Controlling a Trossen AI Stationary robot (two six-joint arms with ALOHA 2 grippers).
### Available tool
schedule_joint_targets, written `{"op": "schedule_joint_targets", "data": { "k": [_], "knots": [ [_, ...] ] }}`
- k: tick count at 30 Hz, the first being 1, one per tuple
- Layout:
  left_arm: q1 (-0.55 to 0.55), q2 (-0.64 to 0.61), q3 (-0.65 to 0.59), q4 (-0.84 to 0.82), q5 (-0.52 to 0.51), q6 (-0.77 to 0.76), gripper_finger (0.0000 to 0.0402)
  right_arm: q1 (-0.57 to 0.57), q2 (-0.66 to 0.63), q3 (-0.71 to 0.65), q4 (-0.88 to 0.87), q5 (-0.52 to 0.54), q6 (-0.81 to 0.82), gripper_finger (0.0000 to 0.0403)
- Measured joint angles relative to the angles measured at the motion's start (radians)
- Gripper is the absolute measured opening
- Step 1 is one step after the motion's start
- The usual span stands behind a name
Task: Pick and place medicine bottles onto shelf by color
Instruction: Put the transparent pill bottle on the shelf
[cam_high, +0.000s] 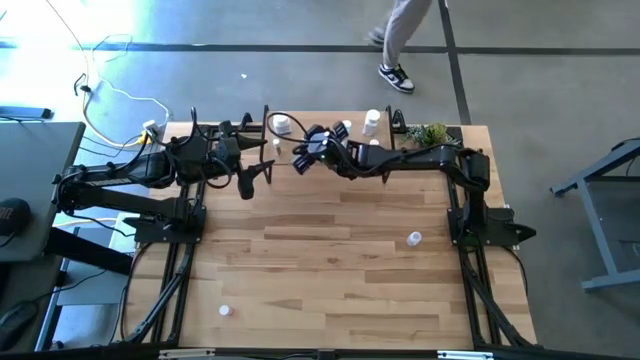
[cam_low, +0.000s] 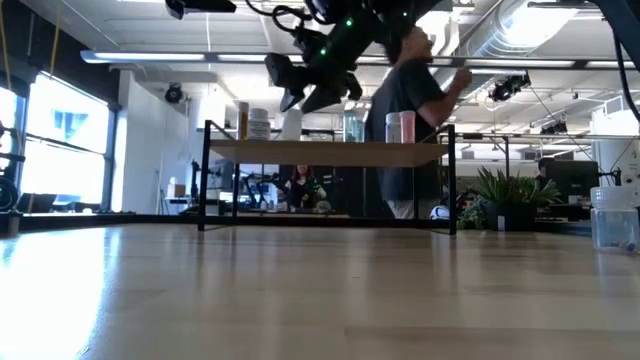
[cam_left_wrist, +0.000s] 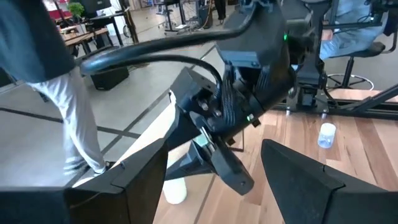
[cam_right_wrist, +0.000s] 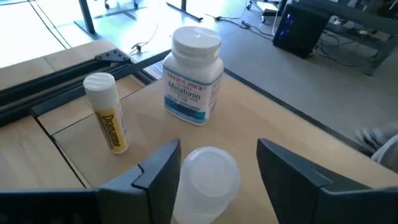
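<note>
The shelf (cam_low: 330, 152) stands at the table's far edge with several medicine bottles on it. In the right wrist view, a white Melatonin bottle (cam_right_wrist: 193, 74) and a slim yellow-labelled tube (cam_right_wrist: 109, 118) stand upright on the shelf board. A clear-white capped bottle (cam_right_wrist: 208, 174) stands nearer, between the fingers of my open right gripper (cam_right_wrist: 217, 146), which hovers over the shelf's left part (cam_high: 303, 158). My left gripper (cam_high: 250, 180) waits open just left of it, holding nothing. My right gripper stands open around the clear-white bottle, coming in from the table's right and slanting down. A gap shows between one finger (cam_right_wrist: 280, 168) and the bottle. The other finger (cam_right_wrist: 161, 168) lies close beside the bottle's side; I cannot tell whether it touches.
Loose bottles lie on the table at the right (cam_high: 414, 238) and near the front left (cam_high: 225, 311). More bottles (cam_high: 372, 120) stand farther right on the shelf, and a small plant (cam_high: 430, 133) is at its right end. A person stands behind the table (cam_low: 410, 110).
</note>
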Motion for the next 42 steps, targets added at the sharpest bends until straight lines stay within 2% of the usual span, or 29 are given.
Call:
{"op": "schedule_joint_targets", "data": {
  "k": [9,15,21,34,38,42],
  "knots": [
    [0.000,0.000,0.000,-0.013,0.000,0.001,0.0248,0.004,0.000,0.116,-0.167,0.000,0.009,0.0208],
    [0.001,-0.007,0.000,-0.049,-0.002,0.019,0.0248,0.043,-0.001,0.262,-0.421,0.000,0.072,0.0208],
    [0.001,-0.008,0.000,-0.054,-0.005,0.045,0.0248,0.104,-0.002,0.351,-0.690,0.098,0.119,0.0208],
    [0.001,-0.021,0.000,-0.067,-0.008,-0.003,0.0248,0.210,-0.009,0.360,-1.229,0.098,0.330,0.0208],
    [0.001,-0.021,0.000,-0.067,-0.010,-0.007,0.0248,0.245,-0.009,0.358,-1.391,0.133,0.386,0.0208],
    [0.000,-0.021,0.000,-0.069,-0.012,0.006,0.0248,0.273,-0.038,0.311,-1.411,0.138,0.392,0.0208]
  ]
}}
